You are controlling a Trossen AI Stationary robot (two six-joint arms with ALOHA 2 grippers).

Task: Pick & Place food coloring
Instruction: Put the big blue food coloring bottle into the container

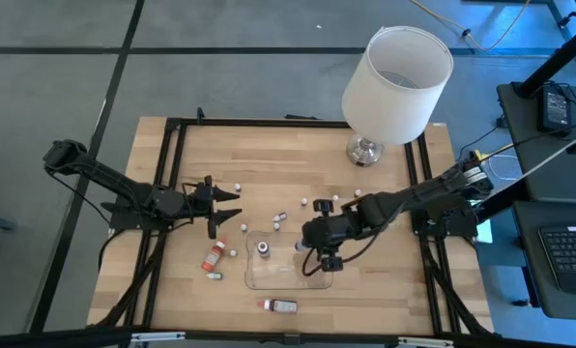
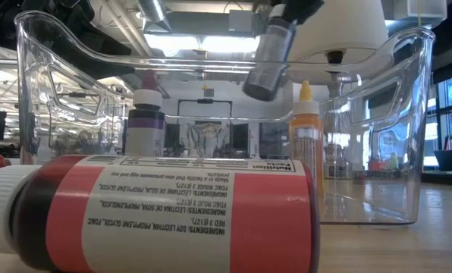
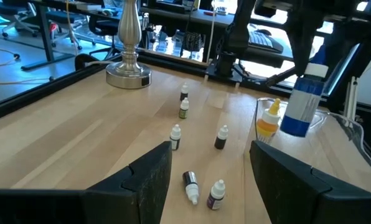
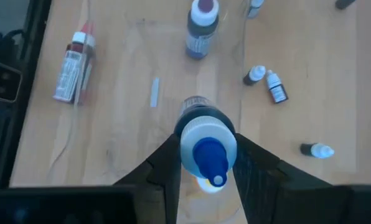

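Note:
My right gripper [image 1: 312, 242] hangs over the clear tray [image 1: 254, 280], shut on a blue bottle [image 4: 204, 146] with a white shoulder and blue cap. The same bottle [image 3: 302, 102] shows tilted in the low view [image 2: 268, 57]. In the tray stand a purple-capped bottle [image 1: 263, 248] and an orange bottle [image 2: 306, 140]. Several tiny white-capped food coloring bottles [image 3: 175, 137] stand or lie on the wood between the arms [image 1: 280, 216]. My left gripper [image 1: 228, 206] waits open at the table's left, holding nothing [image 3: 210, 168]. My right gripper pinches the blue bottle's upper part, just below the cap [image 4: 204, 134], between its two fingers [image 4: 167, 165]. The fingers come from above, slanting down. The bottle hangs tilted below them, lifted clear above the tray.
A red bottle [image 1: 214, 256] lies left of the tray, and another [image 1: 280, 305] lies near the front edge, close before the low camera [image 2: 158, 216]. A lamp with a white shade [image 1: 396, 72] stands at the back right. Black rails [image 1: 167, 193] frame the table.

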